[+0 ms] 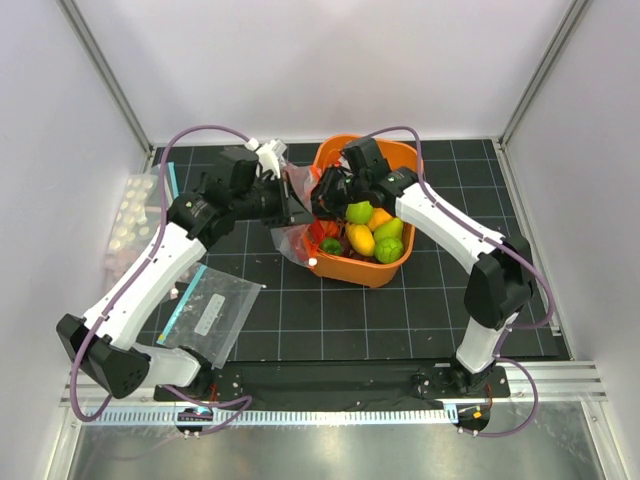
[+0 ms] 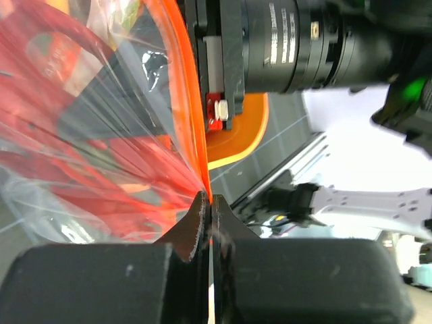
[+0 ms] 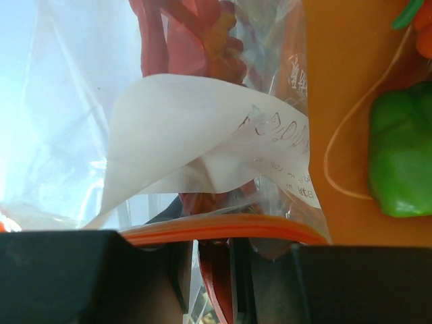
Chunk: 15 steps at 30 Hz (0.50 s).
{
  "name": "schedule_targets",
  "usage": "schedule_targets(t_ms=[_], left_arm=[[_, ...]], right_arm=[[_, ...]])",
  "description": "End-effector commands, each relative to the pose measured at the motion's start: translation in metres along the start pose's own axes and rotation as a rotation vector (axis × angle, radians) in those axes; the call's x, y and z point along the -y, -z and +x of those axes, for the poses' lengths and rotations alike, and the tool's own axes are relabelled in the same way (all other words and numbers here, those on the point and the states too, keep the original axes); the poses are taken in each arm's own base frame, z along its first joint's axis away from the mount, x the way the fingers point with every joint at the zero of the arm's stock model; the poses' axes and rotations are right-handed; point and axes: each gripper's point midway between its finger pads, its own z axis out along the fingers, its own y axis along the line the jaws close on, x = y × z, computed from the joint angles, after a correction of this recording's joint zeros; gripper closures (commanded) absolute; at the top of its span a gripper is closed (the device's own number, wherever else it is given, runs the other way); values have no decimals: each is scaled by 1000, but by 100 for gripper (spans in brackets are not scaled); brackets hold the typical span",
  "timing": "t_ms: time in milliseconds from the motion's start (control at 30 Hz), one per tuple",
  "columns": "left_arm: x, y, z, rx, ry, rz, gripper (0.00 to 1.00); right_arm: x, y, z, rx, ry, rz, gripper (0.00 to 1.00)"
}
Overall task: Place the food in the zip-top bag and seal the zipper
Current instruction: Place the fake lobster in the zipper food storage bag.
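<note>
The clear zip-top bag (image 1: pixel 296 238) hangs against the left rim of the orange basket (image 1: pixel 362 276). The red lobster shows inside it in the left wrist view (image 2: pixel 81 135) and the right wrist view (image 3: pixel 189 40). My left gripper (image 1: pixel 297 205) is shut on the red-orange zipper strip (image 2: pixel 196 115), which runs straight up from its closed fingertips (image 2: pixel 210 202). My right gripper (image 1: pixel 322 195) is next to it, and its jaws (image 3: pixel 219 270) are closed on a red food item at the bag's mouth (image 3: pixel 223 229). A round light-green fruit (image 1: pixel 359 212) lies in the basket beside the right gripper.
The basket holds yellow, orange and green toy produce (image 1: pixel 375 238); a green pepper (image 3: pixel 398 162) sits by the basket wall (image 3: pixel 337 101). A white label (image 3: pixel 202 135) shows through the bag. A flat clear bag with a teal strip (image 1: pixel 210 315) lies front left. A clear zip-top bag with pale round things in it is at the left edge.
</note>
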Motion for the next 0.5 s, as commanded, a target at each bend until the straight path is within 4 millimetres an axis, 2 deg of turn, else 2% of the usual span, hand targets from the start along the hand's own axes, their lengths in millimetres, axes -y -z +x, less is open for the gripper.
schedule_targets(t_ms=[0, 67, 167, 300, 333, 400, 467], left_arm=[[37, 3, -15, 24, 53, 141, 100], [38, 2, -18, 28, 53, 139, 100], [40, 3, -25, 35, 49, 125, 100], [47, 5, -34, 44, 52, 131, 100], [46, 5, -34, 36, 65, 124, 100], [43, 6, -37, 44, 78, 113, 100], [34, 7, -34, 39, 93, 93, 100]], right_arm=[[-38, 15, -9, 127, 105, -114, 99], [-44, 11, -4, 118, 130, -116, 99], [-40, -2, 14, 65, 175, -82, 99], [-30, -14, 21, 34, 183, -66, 98], [-28, -14, 21, 33, 193, -62, 91], [-27, -14, 21, 34, 197, -58, 85], [-30, -11, 21, 36, 204, -65, 70]])
